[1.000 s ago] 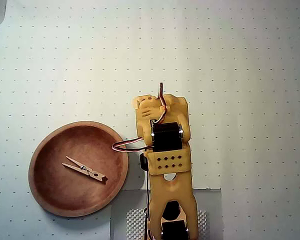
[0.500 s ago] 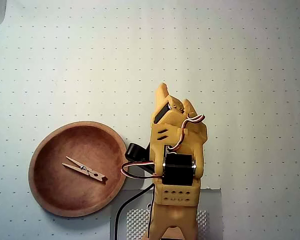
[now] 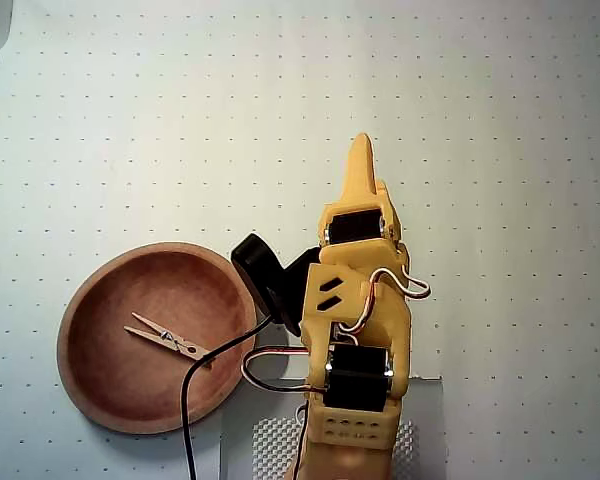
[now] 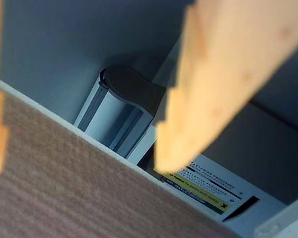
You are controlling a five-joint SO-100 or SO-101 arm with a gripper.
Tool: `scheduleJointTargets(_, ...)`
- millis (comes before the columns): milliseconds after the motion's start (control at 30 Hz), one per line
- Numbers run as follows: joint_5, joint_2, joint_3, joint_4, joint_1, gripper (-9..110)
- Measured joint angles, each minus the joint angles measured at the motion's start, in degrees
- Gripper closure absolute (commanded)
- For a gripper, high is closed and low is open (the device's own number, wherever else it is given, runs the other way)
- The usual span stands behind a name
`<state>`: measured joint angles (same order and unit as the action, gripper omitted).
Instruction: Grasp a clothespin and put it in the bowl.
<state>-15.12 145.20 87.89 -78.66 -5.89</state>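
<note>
The clothespin [image 3: 168, 339] lies flat inside the bowl [image 3: 80, 310], near its middle. The bowl sits on the dotted mat [image 3: 500, 120] toward the mat's lower-left corner in the overhead view, just left of the yellow arm [image 3: 355, 330]. The gripper [image 4: 74, 153] is raised off the mat and holds nothing; the wrist view shows its two fingers [image 4: 213, 84] spread well apart, with only blurred background between them.

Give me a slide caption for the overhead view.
Clothespin lying inside the wooden bowl, yellow arm beside it with its gripper over bare table.
</note>
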Motion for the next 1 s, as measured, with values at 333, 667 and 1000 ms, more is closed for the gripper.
scheduleJointTargets(333,7.3,5.5,7.4,3.2,0.0,88)
scheduleJointTargets(667,8.2,12.7,24.2,16.1,0.0,103)
scheduleJointTargets(1000,11.5,20.5,37.6,23.3,0.0,105)
